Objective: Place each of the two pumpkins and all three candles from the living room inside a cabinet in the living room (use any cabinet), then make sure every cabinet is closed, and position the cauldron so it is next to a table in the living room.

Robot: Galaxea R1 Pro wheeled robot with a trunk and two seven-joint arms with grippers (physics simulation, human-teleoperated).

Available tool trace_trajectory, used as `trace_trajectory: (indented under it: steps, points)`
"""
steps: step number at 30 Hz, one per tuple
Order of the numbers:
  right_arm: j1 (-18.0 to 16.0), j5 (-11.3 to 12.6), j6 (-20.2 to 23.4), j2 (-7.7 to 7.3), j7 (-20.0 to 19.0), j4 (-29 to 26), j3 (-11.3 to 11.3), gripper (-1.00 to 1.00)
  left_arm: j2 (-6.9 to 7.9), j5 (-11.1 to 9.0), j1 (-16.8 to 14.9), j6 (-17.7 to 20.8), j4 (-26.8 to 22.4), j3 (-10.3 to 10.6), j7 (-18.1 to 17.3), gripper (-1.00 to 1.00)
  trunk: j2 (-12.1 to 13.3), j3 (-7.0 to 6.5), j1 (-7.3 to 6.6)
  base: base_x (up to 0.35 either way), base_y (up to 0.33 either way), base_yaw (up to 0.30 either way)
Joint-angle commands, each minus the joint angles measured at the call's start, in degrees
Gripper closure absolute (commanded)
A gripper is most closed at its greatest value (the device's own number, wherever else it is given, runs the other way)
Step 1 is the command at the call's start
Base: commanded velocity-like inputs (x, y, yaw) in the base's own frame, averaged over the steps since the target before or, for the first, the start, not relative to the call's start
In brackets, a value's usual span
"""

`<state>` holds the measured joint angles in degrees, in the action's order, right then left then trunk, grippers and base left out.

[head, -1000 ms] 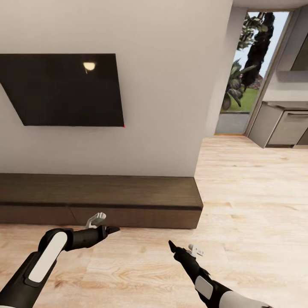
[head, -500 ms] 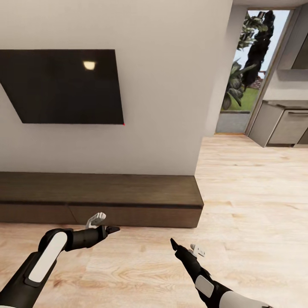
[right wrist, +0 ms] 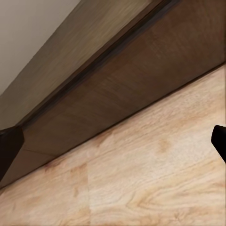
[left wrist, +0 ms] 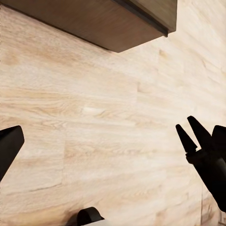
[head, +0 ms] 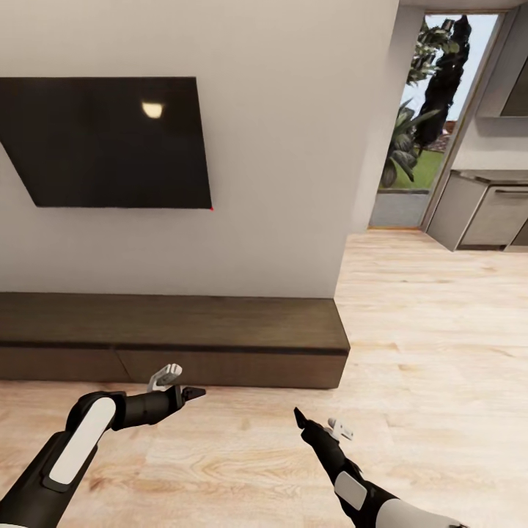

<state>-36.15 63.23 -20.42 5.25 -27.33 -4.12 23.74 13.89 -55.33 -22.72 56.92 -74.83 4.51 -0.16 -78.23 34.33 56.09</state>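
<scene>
The cabinet (head: pixel 176 339) is sitting on the floor, running along the foot of the wall as a long, low dark-brown wooden unit. Its flat top is lying bare. Its plain handleless fronts are showing flush and closed, split by a thin vertical seam and a dark horizontal line beneath the top. Its right-hand end is finishing level with the wall's corner.
</scene>
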Motion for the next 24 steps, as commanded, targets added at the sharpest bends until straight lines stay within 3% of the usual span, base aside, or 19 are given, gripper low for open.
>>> trace_trajectory:
  steps: [1, 24]
  points:
    - [-0.1, 0.6, -0.2, -0.02, -0.4, 0.1, 0.4, -1.00, 0.03, 0.0, 0.0, 0.1, 0.0, 0.1, 0.0, -1.00, -0.4, 0.24, 0.23, 0.000, 0.000, 0.000]
    - [-0.1, 0.7, -0.2, 0.00, -0.9, 0.0, 0.4, -1.00, 0.05, 0.0, 0.0, 0.1, 0.0, 0.1, 0.0, -1.00, -9.7, 4.37, 5.28, 0.000, 0.000, 0.000]
